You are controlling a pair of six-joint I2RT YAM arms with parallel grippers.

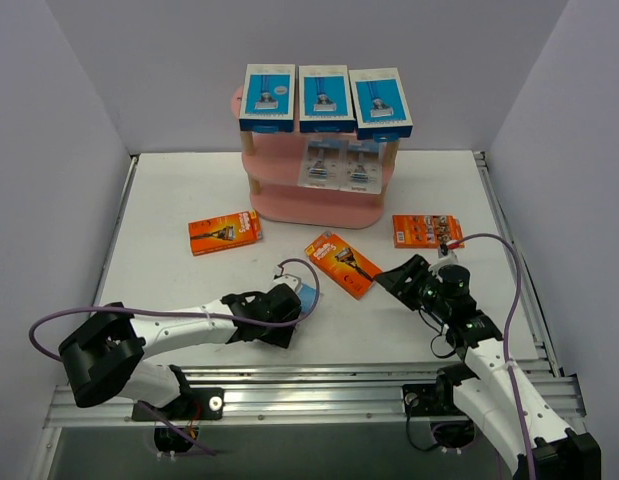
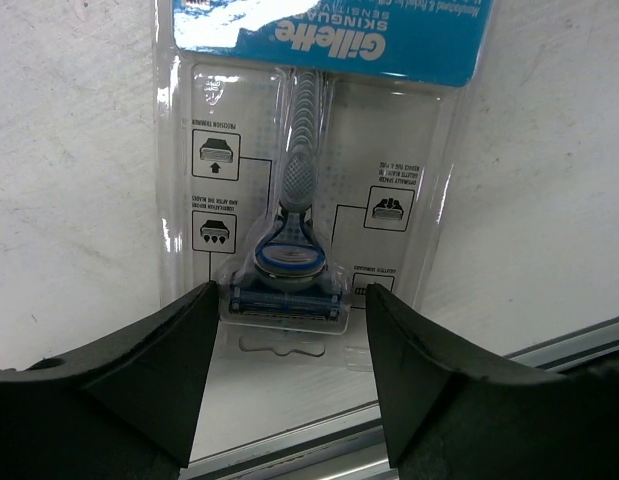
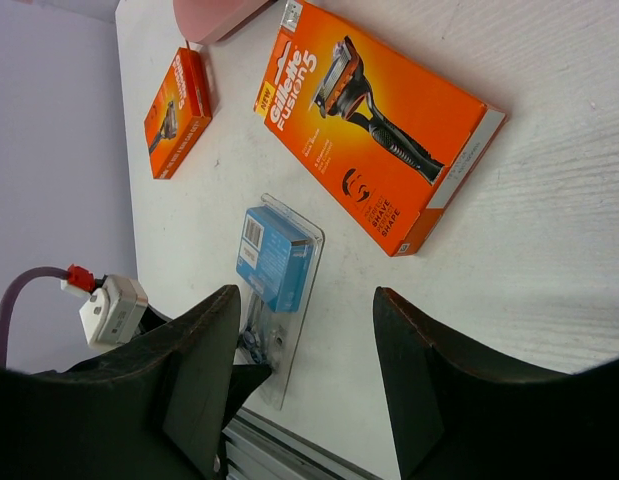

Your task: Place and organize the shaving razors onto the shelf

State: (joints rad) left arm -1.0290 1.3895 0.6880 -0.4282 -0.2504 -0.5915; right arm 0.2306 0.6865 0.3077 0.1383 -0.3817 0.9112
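Left jaws stand apart, straddling the razor bubble of a clear blister pack lying on the surface; right jaws gape empty near an orange pack

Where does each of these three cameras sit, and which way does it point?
Top external: fixed above and behind the arms, facing down on the white table and pink three-tier shelf; left arm and right arm show.
Left wrist: on the left arm, looking down between the black fingers of the open left gripper at a clear blister-pack razor.
Right wrist: on the right arm, looking across the table past the open right gripper at an orange razor box.
Shared: the blister pack appears in all three.
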